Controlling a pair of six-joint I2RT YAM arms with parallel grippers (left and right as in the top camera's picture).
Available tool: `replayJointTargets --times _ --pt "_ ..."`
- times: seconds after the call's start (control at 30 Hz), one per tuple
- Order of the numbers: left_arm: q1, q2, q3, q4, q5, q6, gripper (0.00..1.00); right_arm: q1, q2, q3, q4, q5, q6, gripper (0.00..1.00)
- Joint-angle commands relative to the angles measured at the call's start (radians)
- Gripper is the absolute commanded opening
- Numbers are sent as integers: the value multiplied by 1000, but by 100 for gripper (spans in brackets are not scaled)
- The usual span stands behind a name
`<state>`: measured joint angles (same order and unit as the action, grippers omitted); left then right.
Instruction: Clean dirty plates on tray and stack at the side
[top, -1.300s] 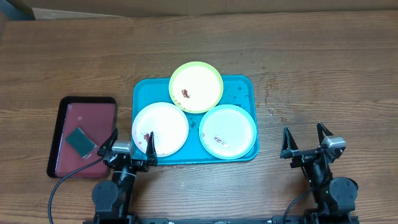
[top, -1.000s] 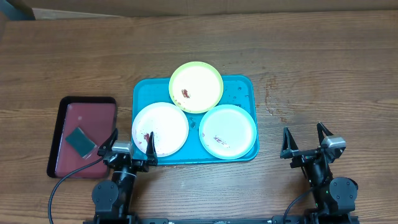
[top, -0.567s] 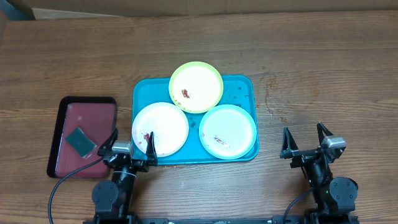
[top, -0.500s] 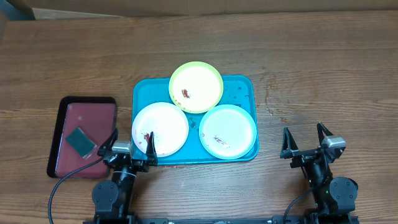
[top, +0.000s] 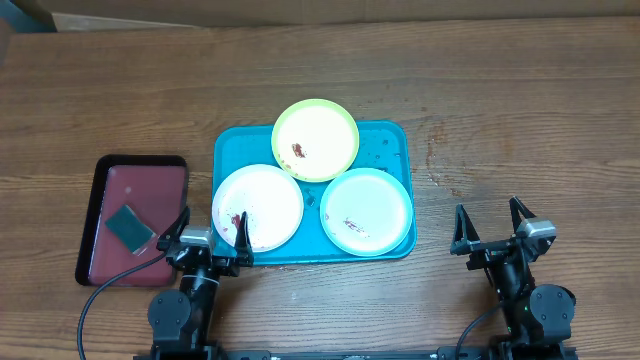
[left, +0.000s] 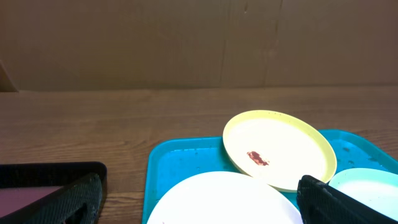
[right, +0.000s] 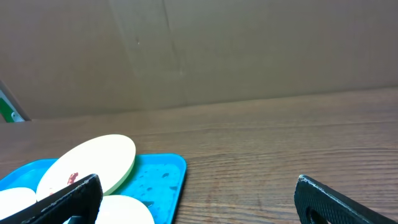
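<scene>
On the turquoise tray (top: 392, 136), centre frame: yellow-green plate (top: 316, 140) uppermost, its rim lapping the white plate (top: 258, 207) and mint plate (top: 366, 211) below it. Reddish smears on each.

Left gripper (top: 211, 228) lower left, right gripper (top: 487, 210) lower right. Both jaws wide, holding nothing.

All three likely light, stiff, slick plastic. They lie flat, so pinch the raised rim; yellow-green one first, where it overhangs the tray's upper edge.

A turquoise tray (top: 228, 150) lies flat mid-surface, holding three smeared plates. The yellow-green plate (top: 316, 140) overhangs the far rim; the white plate (top: 257, 207) sits near left, the mint-rimmed plate (top: 366, 211) near right, all lying flat.
</scene>
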<state>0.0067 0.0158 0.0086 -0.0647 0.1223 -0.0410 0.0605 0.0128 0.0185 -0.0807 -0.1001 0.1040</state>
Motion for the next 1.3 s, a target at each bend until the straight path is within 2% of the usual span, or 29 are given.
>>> replayJointTargets --times 0.0,0.5,0.57,0.7,0.77,0.9,0.97,1.0,1.03,1.13,1.17,1.27 --pt "0 -11 -4 -3 -10 23 100 6 -10 -10 4 2 -4 100" --pt "0 -11 -4 9 -5 13 100 6 -10 -10 4 2 -4 100" --pt "-1 -11 -4 77 85 -77 100 6 -10 -10 4 2 -4 100" --pt "-1 -11 -4 159 446 -425 100 6 -10 -10 4 2 -4 100" --pt "-1 -11 -4 218 505 -532 100 6 -10 -10 4 2 -4 100" --pt "-1 -11 -1 480 533 -583 100 6 -10 -10 4 2 -4 100" --pt "0 -11 24 580 526 -545 100 6 -10 -10 4 2 -4 100" --pt "0 -11 49 580 511 -517 100 6 -10 -10 4 2 -4 100" --pt "0 -11 84 552 481 -481 100 6 -10 -10 4 2 -4 100" --pt "0 -1 223 332 357 -325 100 6 -10 -10 4 2 -4 100" --pt "0 26 328 165 210 -230 100 6 -10 -10 4 2 -4 100" --pt "0 120 509 -89 -93 -209 100 6 -10 -10 4 2 -4 100"
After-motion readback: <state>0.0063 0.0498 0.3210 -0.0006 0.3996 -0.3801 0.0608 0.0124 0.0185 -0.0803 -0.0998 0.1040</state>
